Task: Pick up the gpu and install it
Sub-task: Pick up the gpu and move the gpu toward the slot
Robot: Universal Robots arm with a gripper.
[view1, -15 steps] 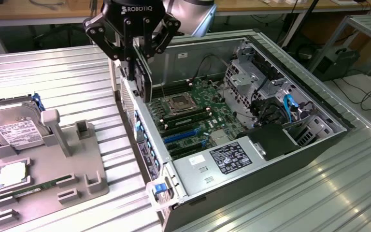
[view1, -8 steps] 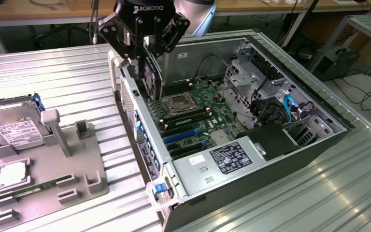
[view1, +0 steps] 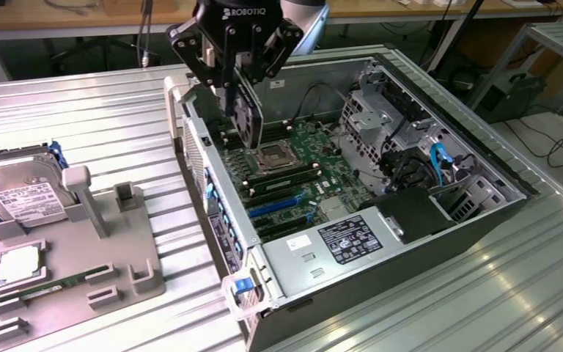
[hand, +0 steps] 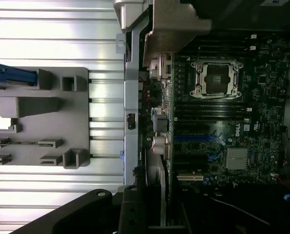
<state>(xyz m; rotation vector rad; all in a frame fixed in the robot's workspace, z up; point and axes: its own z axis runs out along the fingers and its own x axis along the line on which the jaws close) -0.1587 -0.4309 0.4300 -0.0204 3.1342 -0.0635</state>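
Observation:
My gripper (view1: 238, 86) hangs over the open computer case (view1: 477, 220), near its rear wall. It is shut on the gpu (view1: 247, 117), a thin black card that hangs edge-down from the fingers, above the motherboard (view1: 301, 180) and close to the CPU socket (view1: 273, 155). The card's lower edge is still clear of the board. In the wrist view a pale metal piece (hand: 176, 24), apparently the card's end bracket, sits by the case's rear wall. The blue expansion slots (view1: 276, 207) lie nearer the power supply than the card.
A grey fixture tray (view1: 115, 257) lies on the ribbed table at the exterior view's left, with a silver hard drive (view1: 23, 194), a processor (view1: 17, 268) and a green memory stick (view1: 52, 288). Inside the case are the power supply (view1: 350, 242) and the drive cage (view1: 399, 125).

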